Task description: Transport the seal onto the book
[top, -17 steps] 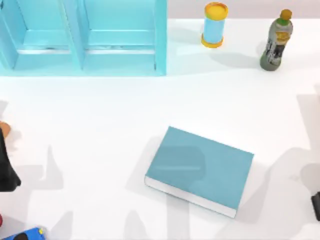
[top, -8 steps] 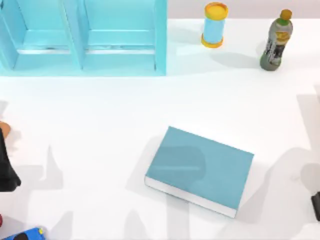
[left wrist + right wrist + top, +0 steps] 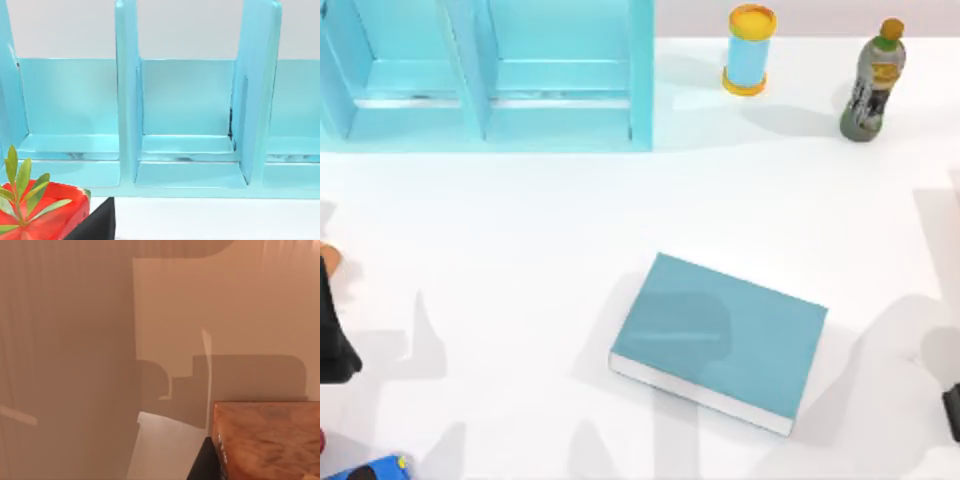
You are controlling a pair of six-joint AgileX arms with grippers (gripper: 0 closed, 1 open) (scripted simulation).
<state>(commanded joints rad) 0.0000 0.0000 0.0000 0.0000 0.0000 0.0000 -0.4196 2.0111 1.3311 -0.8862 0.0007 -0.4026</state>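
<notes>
**Nothing shifted since a second ago**

Left arm (image 3: pixel 330 335) parked at the table's left edge, grip state impossible to tell. Teal book (image 3: pixel 720 340) lying flat, right of centre. Right arm (image 3: pixel 952 410) at the right edge, grip likewise unreadable.

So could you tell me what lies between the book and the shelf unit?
Only bare white table in the top view, between the book and the shelf unit.

The white table (image 3: pixel 520 220) carries the book (image 3: pixel 720 340), a shelf unit (image 3: pixel 485 75), a yellow-capped cylinder (image 3: pixel 750 50) and a bottle (image 3: pixel 872 82).
</notes>
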